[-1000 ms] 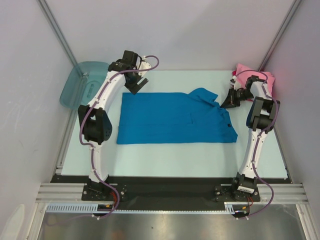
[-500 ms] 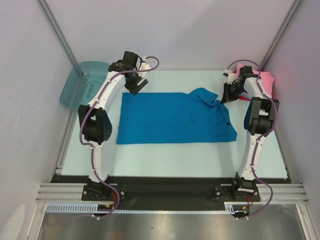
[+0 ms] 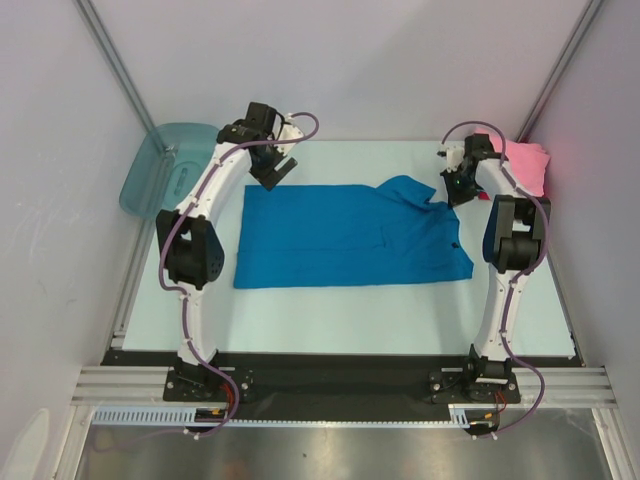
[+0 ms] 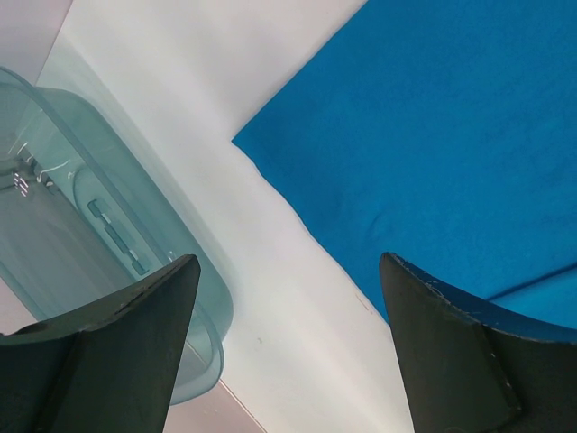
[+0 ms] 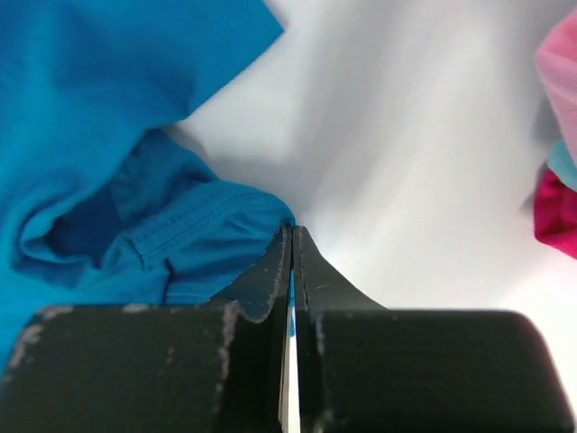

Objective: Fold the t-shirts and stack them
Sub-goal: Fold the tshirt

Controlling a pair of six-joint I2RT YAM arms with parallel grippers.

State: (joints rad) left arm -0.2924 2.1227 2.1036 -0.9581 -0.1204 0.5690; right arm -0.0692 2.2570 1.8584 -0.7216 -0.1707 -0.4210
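Note:
A bright blue t-shirt (image 3: 340,240) lies flat across the middle of the table, its far right sleeve bunched up. My right gripper (image 3: 452,190) is at that sleeve. In the right wrist view its jaws (image 5: 291,227) are shut on a fold of the blue cloth (image 5: 108,108). My left gripper (image 3: 275,172) hovers open and empty over the shirt's far left corner (image 4: 451,135); its fingertips (image 4: 288,262) frame bare table. A pink t-shirt (image 3: 530,165) sits on a pile at the far right corner. The pile's pink (image 5: 559,72), light blue (image 5: 563,162) and red (image 5: 554,212) edges show.
A translucent teal plastic tub (image 3: 160,165) leans at the far left corner, close to my left gripper, and shows in the left wrist view (image 4: 90,244). Pale walls and metal posts enclose the table (image 3: 350,320). Both arm bases stand at the near edge.
My right arm has turned its gripper almost in place, with the gripper still on the blue shirt's far right sleeve. The left arm has not moved.

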